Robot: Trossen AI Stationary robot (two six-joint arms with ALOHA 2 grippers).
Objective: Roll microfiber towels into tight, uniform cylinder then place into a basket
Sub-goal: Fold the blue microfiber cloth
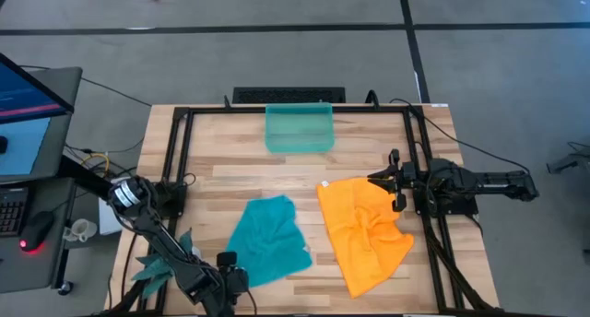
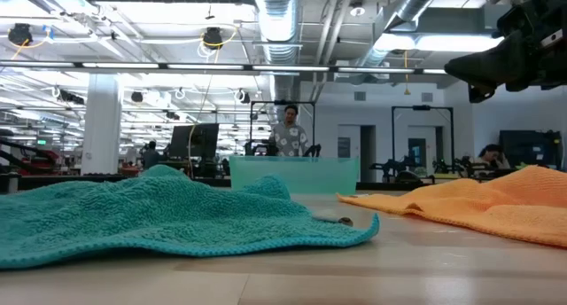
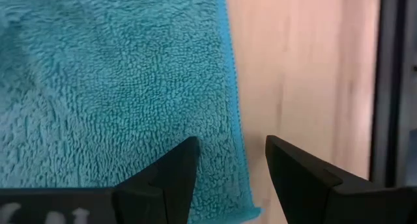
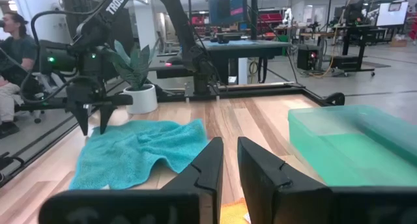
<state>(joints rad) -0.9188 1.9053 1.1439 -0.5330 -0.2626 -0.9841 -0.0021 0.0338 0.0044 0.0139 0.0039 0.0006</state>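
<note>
The teal-blue towel [image 1: 267, 239] lies crumpled on the table's near middle. It also shows in the low view [image 2: 159, 212] and the right wrist view [image 4: 137, 149]. The orange towel [image 1: 364, 232] lies rumpled to its right. The teal-green basket [image 1: 300, 128] stands at the far middle. My left gripper [image 3: 231, 155] is open and points down over the teal towel's near-left corner, one finger over the cloth and one over bare wood, the hem [image 3: 238, 113] between them. My right gripper [image 4: 229, 159] is raised over the orange towel's far right edge, level, with a narrow gap between its fingers.
A teal spiky plant figure [image 1: 157, 262] in a white pot stands at the near left, beside my left arm. Black frame rails [image 1: 175, 151] run along the table's left, right and far sides. People show in the room behind [image 2: 288, 132].
</note>
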